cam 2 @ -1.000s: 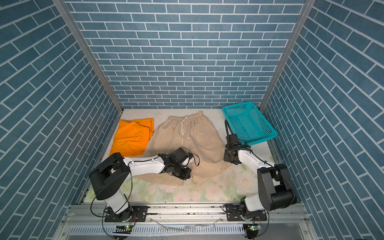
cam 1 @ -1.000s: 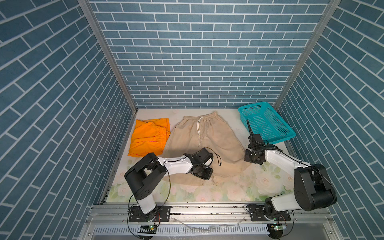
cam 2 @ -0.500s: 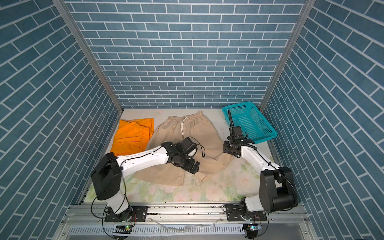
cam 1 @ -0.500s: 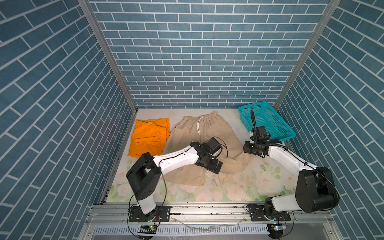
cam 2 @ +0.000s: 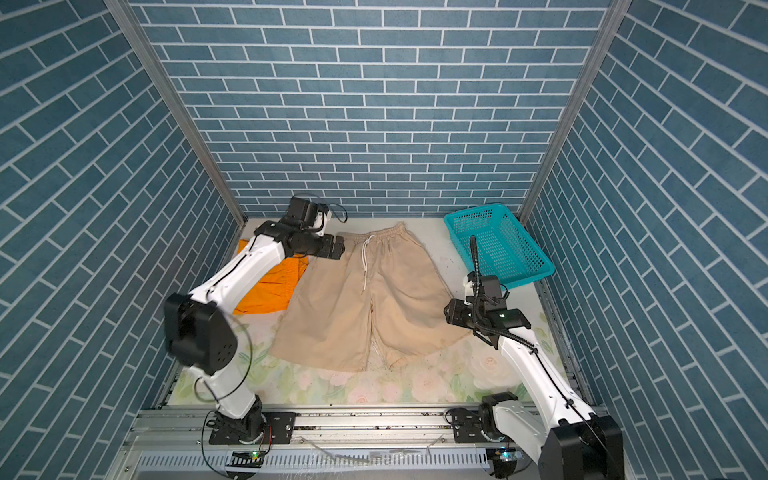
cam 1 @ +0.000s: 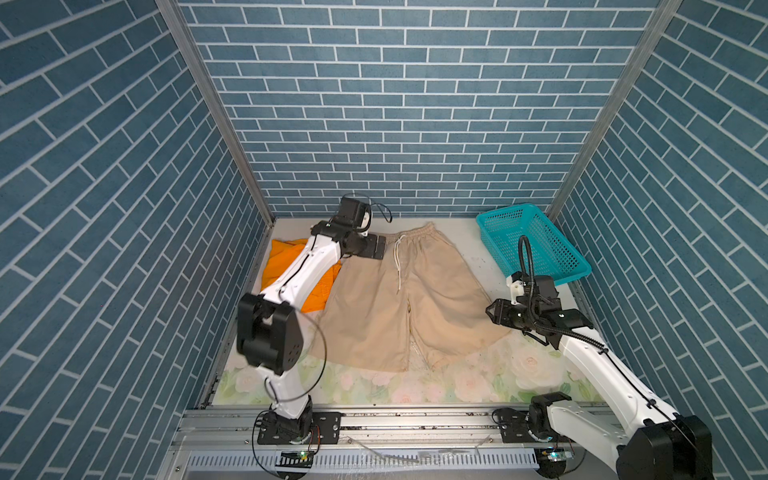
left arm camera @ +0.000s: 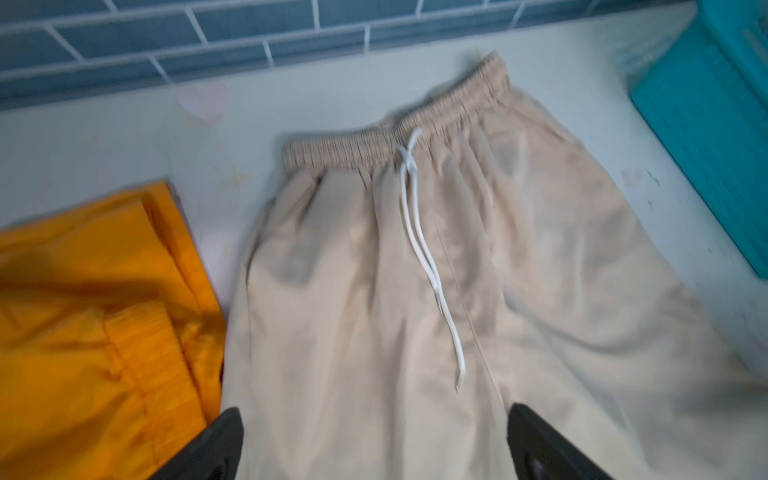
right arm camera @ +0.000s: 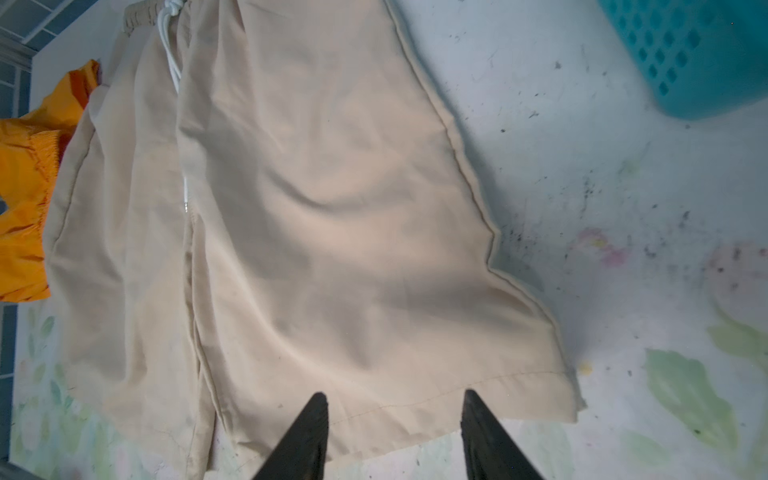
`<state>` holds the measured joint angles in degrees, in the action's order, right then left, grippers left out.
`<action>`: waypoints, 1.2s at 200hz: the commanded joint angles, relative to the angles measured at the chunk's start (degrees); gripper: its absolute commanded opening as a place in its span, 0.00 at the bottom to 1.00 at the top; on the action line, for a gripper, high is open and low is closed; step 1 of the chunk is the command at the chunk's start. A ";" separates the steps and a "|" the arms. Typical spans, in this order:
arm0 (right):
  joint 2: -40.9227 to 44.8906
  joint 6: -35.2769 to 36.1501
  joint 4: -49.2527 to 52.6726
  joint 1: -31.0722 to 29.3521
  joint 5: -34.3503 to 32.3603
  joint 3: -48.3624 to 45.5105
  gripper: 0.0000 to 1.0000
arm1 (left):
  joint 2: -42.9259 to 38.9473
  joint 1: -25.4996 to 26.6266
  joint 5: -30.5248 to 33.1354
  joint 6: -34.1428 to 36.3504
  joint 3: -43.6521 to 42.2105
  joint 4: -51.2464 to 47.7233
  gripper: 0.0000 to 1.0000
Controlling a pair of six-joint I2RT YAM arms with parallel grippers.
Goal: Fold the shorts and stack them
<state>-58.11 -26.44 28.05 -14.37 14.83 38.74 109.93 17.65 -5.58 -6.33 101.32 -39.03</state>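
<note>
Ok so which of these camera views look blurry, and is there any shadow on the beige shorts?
Left wrist view: smeared by motion blur, the pale beige cloth shorts and white drawstring streaked, the teal perforated plastic basket soft. Right wrist view: sharp, a soft shadow band across the shorts. In both top views: crisp, only the left arm's black elbow joint and its cable ghosted.

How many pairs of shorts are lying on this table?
2. The beige shorts lie spread flat mid-table. The orange shorts lie folded beside them, toward the left wall, partly hidden behind the left arm.
</note>
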 commanded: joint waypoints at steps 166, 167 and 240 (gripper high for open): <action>-1.48 -8.80 -18.04 -5.40 7.00 -3.50 0.55 | 44.80 -7.19 -13.00 12.14 46.82 -21.71 0.80; -1.48 -8.81 -17.99 -5.44 6.98 -3.50 0.55 | 44.78 -7.23 -12.98 12.13 46.80 -21.71 0.78; 1.22 -7.10 -8.95 -6.01 0.28 -3.36 0.56 | 41.90 -7.28 -11.65 9.01 46.95 -21.80 0.00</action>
<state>-58.50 -34.06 14.11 -20.21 19.64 33.85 154.30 10.52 -19.20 4.21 148.20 -59.11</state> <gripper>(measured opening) 0.555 0.057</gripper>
